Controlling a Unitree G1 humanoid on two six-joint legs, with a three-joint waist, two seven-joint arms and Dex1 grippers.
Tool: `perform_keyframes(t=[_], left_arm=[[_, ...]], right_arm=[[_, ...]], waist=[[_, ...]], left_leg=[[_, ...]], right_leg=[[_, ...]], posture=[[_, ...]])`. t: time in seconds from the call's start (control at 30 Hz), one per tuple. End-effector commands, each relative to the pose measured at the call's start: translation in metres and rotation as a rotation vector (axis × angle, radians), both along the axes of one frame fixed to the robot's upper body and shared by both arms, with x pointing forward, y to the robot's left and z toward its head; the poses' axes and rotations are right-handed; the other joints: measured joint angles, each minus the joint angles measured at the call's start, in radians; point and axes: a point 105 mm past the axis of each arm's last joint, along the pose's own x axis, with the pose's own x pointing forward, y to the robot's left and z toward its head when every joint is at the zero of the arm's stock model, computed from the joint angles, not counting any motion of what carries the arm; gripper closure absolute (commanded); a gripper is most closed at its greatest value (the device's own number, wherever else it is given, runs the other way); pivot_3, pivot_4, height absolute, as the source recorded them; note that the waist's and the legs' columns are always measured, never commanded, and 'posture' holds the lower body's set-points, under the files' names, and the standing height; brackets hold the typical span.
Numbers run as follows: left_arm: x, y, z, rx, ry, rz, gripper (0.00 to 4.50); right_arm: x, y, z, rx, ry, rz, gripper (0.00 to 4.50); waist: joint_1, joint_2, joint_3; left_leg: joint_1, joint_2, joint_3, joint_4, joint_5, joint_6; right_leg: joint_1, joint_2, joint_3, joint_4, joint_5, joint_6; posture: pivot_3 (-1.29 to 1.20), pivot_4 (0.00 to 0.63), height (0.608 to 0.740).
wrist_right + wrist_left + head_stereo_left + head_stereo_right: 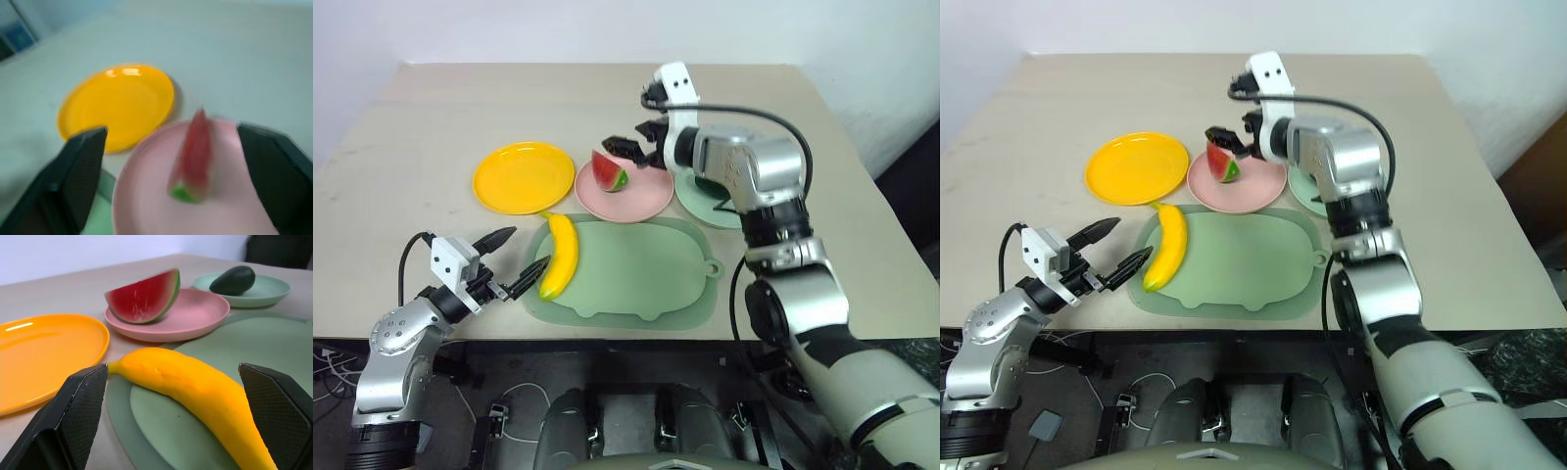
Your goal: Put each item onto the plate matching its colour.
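A yellow banana [560,255] lies on the left side of the pale green mat [646,279], its tip toward the yellow-orange plate [524,177]. My left gripper [527,249] is open just left of the banana, both fingers on that side of it without touching it. The red watermelon wedge [609,171] stands on the pink plate [641,201]. My right gripper [631,145] hovers open just above and behind the wedge, holding nothing. The dark green avocado [234,280] rests on the mint plate [264,291], which the right arm partly hides in the eye views.
The three plates sit in a row behind the mat, close together. The table's front edge [607,338] runs just below the mat. My right forearm reaches over the mint plate.
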Motion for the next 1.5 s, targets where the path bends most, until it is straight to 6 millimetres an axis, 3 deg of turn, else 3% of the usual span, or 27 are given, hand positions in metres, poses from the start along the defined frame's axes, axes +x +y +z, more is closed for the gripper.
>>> perform_keyframes(t=[0.03,0.3,0.53,0.8,1.03,1.5], left_arm=[[-0.006,-0.004,0.010,-0.008,-0.037,-0.019,0.00],[-0.009,-0.009,0.011,-0.022,-0.025,-0.029,0.00],[-0.010,-0.022,0.013,-0.080,0.001,-0.039,0.00],[-0.009,-0.032,0.022,-0.106,-0.006,0.010,0.00],[0.005,-0.044,0.012,-0.107,0.084,0.163,0.00],[0.042,-0.062,0.000,-0.114,0.310,0.350,0.00]], right_arm=[[-0.053,-0.012,0.032,0.119,-0.227,0.136,0.02],[-0.108,-0.040,-0.002,0.212,-0.306,0.227,0.02],[-0.120,-0.046,-0.042,0.138,-0.261,0.227,0.02],[-0.113,-0.052,-0.055,0.106,-0.250,0.235,0.02],[-0.114,-0.060,-0.084,0.003,-0.224,0.264,0.02],[-0.115,-0.058,-0.079,-0.026,-0.224,0.286,0.02]], waist=[[0.004,0.000,0.000],[0.004,-0.001,-0.001],[0.008,-0.001,-0.001],[0.009,-0.001,-0.001],[0.030,-0.002,-0.001],[0.030,-0.002,-0.001]], left_leg=[[0.000,0.000,0.000,0.000,0.000,0.000],[0.004,0.000,-0.002,0.000,0.000,0.000],[0.004,-0.001,-0.003,0.000,0.000,0.000],[0.008,-0.001,-0.003,0.000,0.000,0.000],[0.018,-0.001,-0.003,-0.001,-0.002,0.003],[0.018,-0.001,-0.004,0.000,-0.001,0.002]], right_leg=[[0.000,0.000,0.000,0.000,0.000,0.000],[0.004,0.000,-0.001,-0.001,0.000,-0.001],[0.006,0.000,-0.001,-0.001,0.000,-0.001],[0.010,0.000,-0.001,-0.001,0.000,-0.001],[0.020,0.000,-0.001,-0.004,0.000,-0.001],[0.020,0.000,-0.001,-0.003,0.000,0.000]], posture=[[0.00,0.150,0.695],[0.00,0.150,0.695],[0.00,0.150,0.695],[0.00,0.150,0.695],[0.00,0.150,0.695],[0.00,0.150,0.695]])
